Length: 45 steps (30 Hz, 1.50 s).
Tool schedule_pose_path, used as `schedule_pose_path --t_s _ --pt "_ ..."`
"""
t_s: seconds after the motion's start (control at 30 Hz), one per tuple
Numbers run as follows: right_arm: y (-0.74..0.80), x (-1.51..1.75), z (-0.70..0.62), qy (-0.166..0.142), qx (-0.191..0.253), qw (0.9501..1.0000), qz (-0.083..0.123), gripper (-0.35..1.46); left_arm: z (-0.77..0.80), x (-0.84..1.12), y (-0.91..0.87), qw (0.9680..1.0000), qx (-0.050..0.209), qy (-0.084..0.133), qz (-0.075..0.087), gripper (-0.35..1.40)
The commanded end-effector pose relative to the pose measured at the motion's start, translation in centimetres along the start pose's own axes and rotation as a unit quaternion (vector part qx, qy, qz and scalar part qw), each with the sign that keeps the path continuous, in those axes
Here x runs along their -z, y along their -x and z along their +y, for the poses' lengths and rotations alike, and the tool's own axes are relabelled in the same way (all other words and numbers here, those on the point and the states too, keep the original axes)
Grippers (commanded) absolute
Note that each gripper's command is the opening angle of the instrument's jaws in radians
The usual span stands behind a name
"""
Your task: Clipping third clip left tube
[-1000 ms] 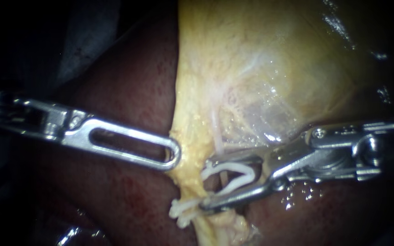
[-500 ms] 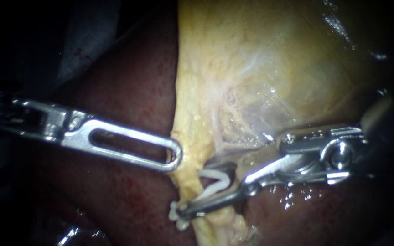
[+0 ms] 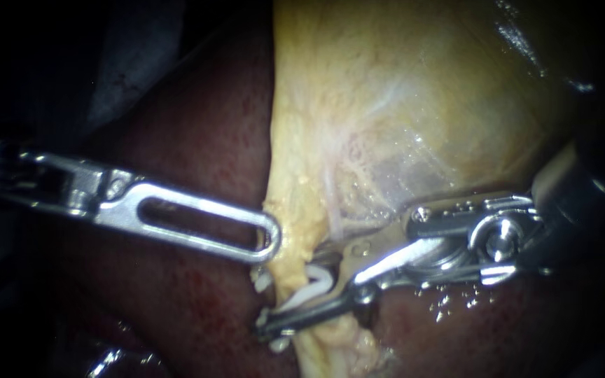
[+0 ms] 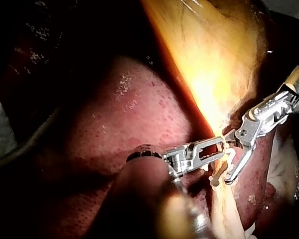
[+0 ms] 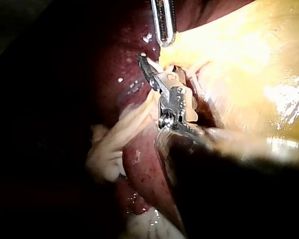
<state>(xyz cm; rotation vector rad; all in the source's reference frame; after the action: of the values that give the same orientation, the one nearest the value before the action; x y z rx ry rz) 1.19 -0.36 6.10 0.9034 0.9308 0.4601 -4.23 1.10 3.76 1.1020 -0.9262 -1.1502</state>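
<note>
My left instrument point(image 3: 269, 238) comes in from the left, and its slotted jaws are shut on the yellow edge of the gallbladder point(image 3: 400, 105). From the right, my right instrument point(image 3: 292, 290) holds an open white clip point(image 3: 318, 281) between its open jaws. These jaws straddle a pale yellow strand point(image 3: 290, 269) that runs down from the gallbladder; I cannot tell the tube within it. White clip pieces point(image 3: 279, 343) show by the lower jaw's tip. In the left wrist view my left instrument point(image 4: 217, 146) meets my right instrument point(image 4: 234, 164) at the strand.
Dark red liver point(image 3: 197, 140) lies under and left of the strand, with wet glints under the right instrument. In the right wrist view loose pale tissue point(image 5: 107, 149) hangs beside my right instrument point(image 5: 152, 69), and the left instrument's jaw point(image 5: 163, 25) lies just ahead.
My right instrument has slid left along the liver, so its jaws and the white clip now reach across the yellow strand. The left instrument and the gallbladder edge have stayed put.
</note>
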Motion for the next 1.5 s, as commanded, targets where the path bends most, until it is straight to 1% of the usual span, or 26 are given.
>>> schedule_pose_path --t_s 0.03,0.17,0.5,0.67,0.73,0.77,0.9,1.0,1.2,1.5 --pt "-0.03 0.02 0.00 0.000 0.000 1.0000 0.001 0.51 0.00 -0.01 0.00 1.0000 0.000 0.000 0.000 -0.35" --pt "-0.10 0.04 -0.01 0.000 -0.003 1.0000 0.002 0.50 0.00 -0.01 0.00 1.0000 0.000 0.000 0.000 -0.35" --pt "-0.20 0.10 -0.04 0.001 -0.006 1.0000 0.004 0.49 0.00 -0.02 -0.01 1.0000 0.000 0.000 -0.001 -0.35" --pt "-0.21 0.11 -0.04 0.001 -0.006 1.0000 0.004 0.46 0.00 -0.02 -0.01 1.0000 0.000 0.001 -0.001 -0.35" --pt "-0.21 0.11 -0.04 0.000 -0.006 1.0000 0.005 0.39 0.00 -0.02 -0.01 1.0000 0.000 0.001 -0.001 -0.35" --pt "-0.21 0.12 -0.05 -0.001 -0.006 1.0000 0.005 0.32 0.00 -0.02 -0.01 1.0000 0.000 0.001 -0.001 -0.35" --pt "-0.23 0.18 -0.06 -0.006 -0.036 0.9993 0.008 -0.11 0.00 -0.02 -0.01 1.0000 0.000 0.001 -0.001 -0.35" --pt "-0.25 0.19 -0.06 -0.007 -0.048 0.9988 0.008 -0.28 0.01 -0.03 -0.01 1.0000 0.000 0.001 -0.001 -0.35" --pt "-0.23 0.19 -0.05 -0.008 -0.048 0.9988 0.007 -0.33 0.01 -0.03 -0.01 1.0000 0.000 0.001 -0.001 -0.35" --pt "-0.22 0.19 -0.05 -0.009 -0.047 0.9988 0.006 -0.33 0.00 -0.04 -0.01 1.0000 0.000 0.002 -0.002 -0.35"
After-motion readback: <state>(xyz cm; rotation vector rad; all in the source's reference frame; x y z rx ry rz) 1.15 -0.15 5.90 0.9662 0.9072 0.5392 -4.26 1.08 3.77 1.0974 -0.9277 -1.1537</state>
